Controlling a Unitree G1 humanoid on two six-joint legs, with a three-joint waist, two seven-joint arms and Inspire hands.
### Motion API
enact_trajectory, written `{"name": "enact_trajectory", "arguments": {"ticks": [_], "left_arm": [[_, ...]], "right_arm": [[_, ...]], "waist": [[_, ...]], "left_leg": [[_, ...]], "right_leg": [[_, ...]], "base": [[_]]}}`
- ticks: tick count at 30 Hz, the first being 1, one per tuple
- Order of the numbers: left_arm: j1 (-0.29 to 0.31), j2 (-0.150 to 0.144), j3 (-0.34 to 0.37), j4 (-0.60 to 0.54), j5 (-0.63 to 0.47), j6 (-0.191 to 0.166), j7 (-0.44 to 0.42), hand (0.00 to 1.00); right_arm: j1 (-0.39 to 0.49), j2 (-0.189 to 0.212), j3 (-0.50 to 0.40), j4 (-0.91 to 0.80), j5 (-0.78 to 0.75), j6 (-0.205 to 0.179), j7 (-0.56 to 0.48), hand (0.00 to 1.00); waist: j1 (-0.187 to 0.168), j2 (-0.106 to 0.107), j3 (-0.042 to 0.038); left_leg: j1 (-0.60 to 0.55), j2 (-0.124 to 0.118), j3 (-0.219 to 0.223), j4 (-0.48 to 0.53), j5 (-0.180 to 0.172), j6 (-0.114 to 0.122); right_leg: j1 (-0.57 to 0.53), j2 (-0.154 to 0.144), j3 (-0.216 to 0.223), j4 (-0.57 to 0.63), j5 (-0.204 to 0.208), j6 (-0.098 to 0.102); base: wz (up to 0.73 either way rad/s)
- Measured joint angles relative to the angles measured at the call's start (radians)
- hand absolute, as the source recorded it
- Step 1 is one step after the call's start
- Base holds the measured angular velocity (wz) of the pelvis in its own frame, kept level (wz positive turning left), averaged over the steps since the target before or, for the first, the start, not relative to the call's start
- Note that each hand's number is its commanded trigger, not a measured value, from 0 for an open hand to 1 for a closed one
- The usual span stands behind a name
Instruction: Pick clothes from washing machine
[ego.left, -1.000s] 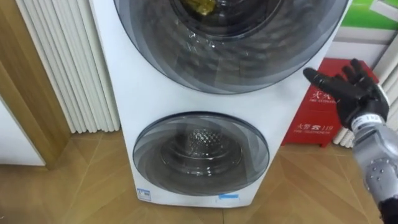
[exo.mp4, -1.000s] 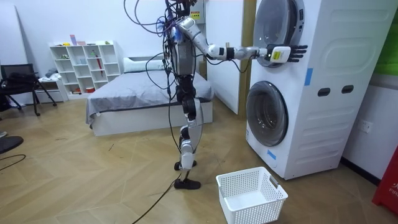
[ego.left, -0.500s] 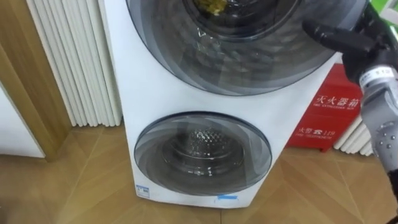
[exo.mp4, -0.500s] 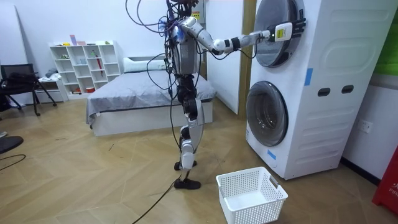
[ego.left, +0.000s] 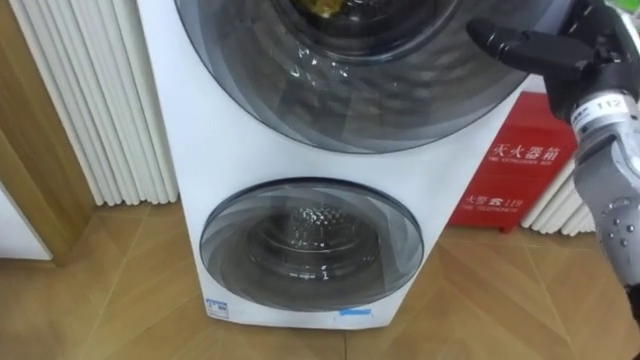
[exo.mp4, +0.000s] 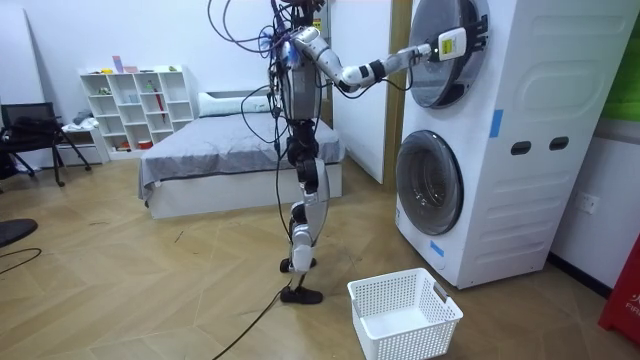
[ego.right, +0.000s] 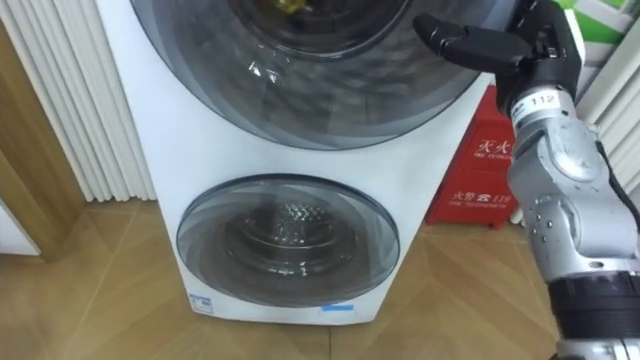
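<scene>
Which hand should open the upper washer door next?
Right, probably. The right hand is up at the right edge of the upper door, its fingers straight and reaching across the rim, so it needs the shortest move to pull that door.

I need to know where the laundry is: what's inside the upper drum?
Through the closed upper door, something yellowish, likely clothing, shows at the top edge. The rest is cut off above; the right hand covers the door's right rim.

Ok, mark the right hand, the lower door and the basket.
right hand (ego.left: 562, 55), left eye view, on its palm.
lower door (ego.left: 310, 245), left eye view, glass middle.
basket (exo.mp4: 405, 343), room view, near wall.
</scene>
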Motion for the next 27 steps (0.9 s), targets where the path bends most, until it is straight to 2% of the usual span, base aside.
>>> {"name": "enact_trajectory", "arguments": {"ticks": [6, 9, 10, 13, 14, 15, 16, 17, 18, 19, 20, 21, 22, 23, 24, 25, 26, 27], "left_arm": [[0.000, 0.009, -0.025, -0.017, 0.000, -0.001, 0.022, 0.00], [-0.019, 0.018, -0.052, -0.015, -0.006, -0.002, 0.022, 0.00], [-0.022, 0.019, -0.057, -0.012, -0.010, -0.002, 0.023, 0.00], [-0.039, 0.020, -0.082, 0.014, -0.022, -0.010, 0.027, 0.00], [-0.035, 0.024, -0.084, 0.016, -0.022, -0.015, 0.030, 0.00], [-0.032, 0.026, -0.083, 0.018, -0.022, -0.018, 0.031, 0.00], [-0.030, 0.024, -0.083, 0.029, -0.021, -0.019, 0.031, 0.00], [-0.043, 0.025, -0.086, 0.037, -0.020, -0.023, 0.031, 0.00], [-0.052, 0.026, -0.095, 0.037, -0.020, -0.024, 0.030, 0.00], [-0.063, 0.031, -0.128, 0.034, -0.019, -0.026, 0.029, 0.00], [-0.054, 0.029, -0.156, 0.037, -0.020, -0.026, 0.031, 0.00], [-0.053, 0.029, -0.164, 0.044, -0.020, -0.022, 0.032, 0.00], [-0.049, 0.029, -0.170, 0.046, -0.019, -0.016, 0.033, 0.00], [-0.037, 0.029, -0.161, 0.046, -0.013, -0.016, 0.039, 0.00], [-0.034, 0.022, -0.154, 0.051, -0.007, -0.015, 0.040, 0.00], [-0.026, 0.008, -0.148, 0.061, -0.004, -0.012, 0.041, 0.00], [-0.029, -0.001, -0.148, 0.061, -0.004, -0.012, 0.041, 0.00], [-0.031, -0.001, -0.148, 0.061, -0.004, -0.012, 0.041, 0.00]], "right_arm": [[0.019, 0.000, 0.034, -0.037, -0.005, -0.001, -0.015, 0.00], [0.075, 0.001, 0.034, -0.079, -0.031, -0.017, -0.019, 0.00], [0.100, 0.003, 0.034, -0.105, -0.035, -0.028, -0.019, 0.00], [0.170, 0.012, 0.055, -0.144, -0.039, -0.039, -0.014, 0.00], [0.201, 0.025, 0.066, -0.169, -0.040, -0.039, -0.013, 0.00], [0.214, 0.034, 0.072, -0.187, -0.039, -0.039, -0.010, 0.00], [0.217, 0.055, 0.084, -0.211, -0.033, -0.040, -0.003, 0.00], [0.227, 0.087, 0.092, -0.218, -0.015, -0.057, -0.004, 0.00], [0.234, 0.095, 0.083, -0.219, -0.007, -0.072, -0.005, 0.00], [0.264, 0.104, 0.061, -0.215, -0.005, -0.096, -0.008, 0.00], [0.303, 0.103, 0.057, -0.216, -0.005, -0.100, -0.004, 0.00], [0.322, 0.103, 0.057, -0.219, -0.001, -0.101, 0.003, 0.00], [0.362, 0.105, 0.069, -0.231, 0.004, -0.099, 0.019, 0.00], [0.389, 0.108, 0.106, -0.253, -0.001, -0.087, 0.036, 0.00], [0.398, 0.110, 0.128, -0.262, 0.000, -0.085, 0.045, 0.00], [0.437, 0.121, 0.156, -0.281, -0.001, -0.082, 0.061, 0.00], [0.467, 0.132, 0.174, -0.283, -0.007, -0.075, 0.078, 0.00], [0.480, 0.141, 0.180, -0.283, -0.011, -0.071, 0.084, 0.00]], "waist": [[0.007, -0.012, 0.0015], [0.021, -0.016, 0.0000], [0.021, -0.014, 0.0015], [0.028, 0.004, 0.0136], [0.030, 0.000, 0.0102], [0.033, -0.007, 0.0046], [0.032, -0.018, 0.0079], [0.018, -0.024, 0.0131], [0.009, -0.020, 0.0120], [0.019, -0.018, 0.0117], [0.034, -0.002, 0.0076], [0.041, 0.006, 0.0099], [0.056, 0.014, 0.0138], [0.066, 0.014, 0.0135], [0.065, 0.019, 0.0149], [0.033, 0.029, 0.0097], [0.018, 0.039, 0.0102], [0.016, 0.040, 0.0102]], "left_leg": [[0.020, 0.003, -0.024, -0.015, 0.002, -0.004], [0.034, 0.006, -0.053, -0.017, 0.002, -0.004], [0.038, 0.007, -0.066, -0.018, 0.002, -0.004], [0.068, 0.030, -0.135, -0.022, 0.002, -0.004], [0.069, 0.032, -0.162, -0.023, 0.002, -0.005], [0.059, 0.028, -0.165, -0.024, 0.001, -0.008], [0.034, 0.018, -0.153, 0.018, -0.017, -0.034], [-0.037, 0.002, -0.113, 0.056, -0.043, -0.052], [-0.078, -0.008, -0.094, 0.036, -0.030, -0.040], [-0.135, -0.020, -0.045, 0.028, 0.058, 0.012], [-0.096, -0.018, -0.035, 0.021, 0.070, 0.017], [-0.083, -0.017, -0.048, 0.020, 0.070, 0.017], [-0.069, -0.017, -0.096, 0.020, 0.070, 0.016], [-0.071, -0.018, -0.140, 0.020, 0.064, 0.005], [-0.073, -0.017, -0.149, 0.020, 0.057, -0.006], [-0.069, -0.015, -0.143, 0.008, 0.056, -0.013], [-0.058, -0.011, -0.109, -0.008, 0.057, -0.011], [-0.055, -0.007, -0.092, -0.011, 0.058, -0.011]], "right_leg": [[0.001, 0.005, 0.003, 0.002, 0.000, 0.000], [0.003, 0.008, 0.003, 0.017, 0.000, 0.000], [0.003, 0.009, 0.002, 0.024, 0.000, -0.001], [-0.025, 0.018, 0.003, 0.104, -0.002, -0.003], [-0.028, 0.023, 0.016, 0.084, -0.008, -0.012], [-0.012, 0.021, 0.023, 0.062, -0.001, -0.019], [0.002, 0.014, 0.031, 0.028, 0.009, -0.031], [0.007, -0.001, 0.064, 0.015, 0.011, -0.033], [0.005, -0.006, 0.076, 0.012, 0.010, -0.032], [0.006, -0.022, 0.092, 0.018, -0.002, -0.013], [0.004, -0.022, 0.084, 0.028, -0.003, 0.014], [0.006, -0.019, 0.085, 0.027, -0.008, 0.023], [-0.005, -0.002, 0.108, -0.016, -0.010, 0.022], [-0.037, 0.004, 0.136, -0.055, 0.033, 0.011], [-0.047, 0.007, 0.121, -0.040, 0.052, -0.027], [-0.045, 0.008, 0.092, -0.030, 0.056, -0.031], [-0.038, 0.012, 0.076, -0.028, 0.055, -0.030], [-0.035, 0.015, 0.074, -0.028, 0.055, -0.029]], "base": [[-0.15], [-0.09], [-0.07], [-0.16], [-0.32], [-0.42], [-0.15], [0.15], [0.51], [0.28], [0.03], [-0.40], [-0.62], [-0.62], [-0.18], [0.29], [0.39], [0.19]]}}
